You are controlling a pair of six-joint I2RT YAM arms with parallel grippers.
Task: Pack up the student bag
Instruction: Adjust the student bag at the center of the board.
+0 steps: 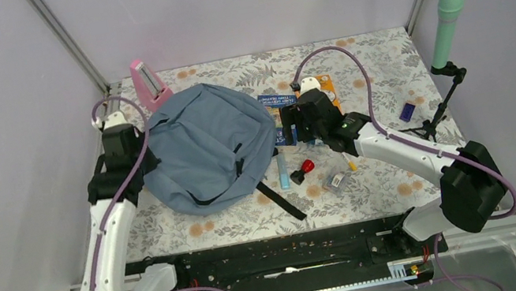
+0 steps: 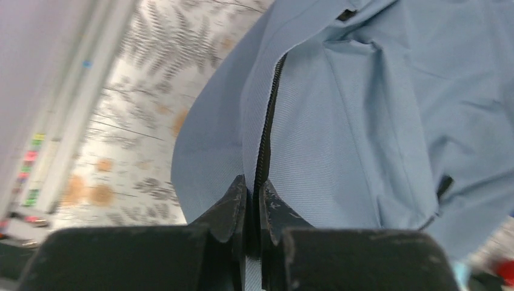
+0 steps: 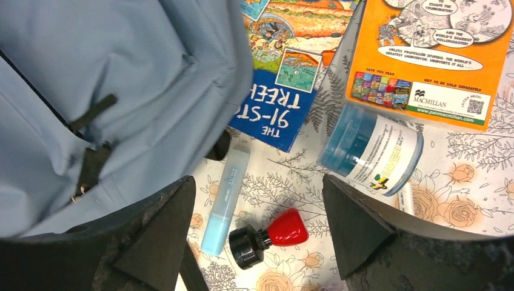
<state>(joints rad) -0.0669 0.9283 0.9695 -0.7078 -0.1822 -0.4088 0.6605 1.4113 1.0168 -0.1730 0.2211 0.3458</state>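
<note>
Flat student bag (image 1: 206, 142), strap (image 1: 280, 199) trailing near-right

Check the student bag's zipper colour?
Black zipper on the grey-blue student bag; left wrist view shows it best.

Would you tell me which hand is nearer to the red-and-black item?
Right. The right hand hovers open just above the red-and-black item; the left hand is shut on the zipper of the student bag, at its left edge.
</note>
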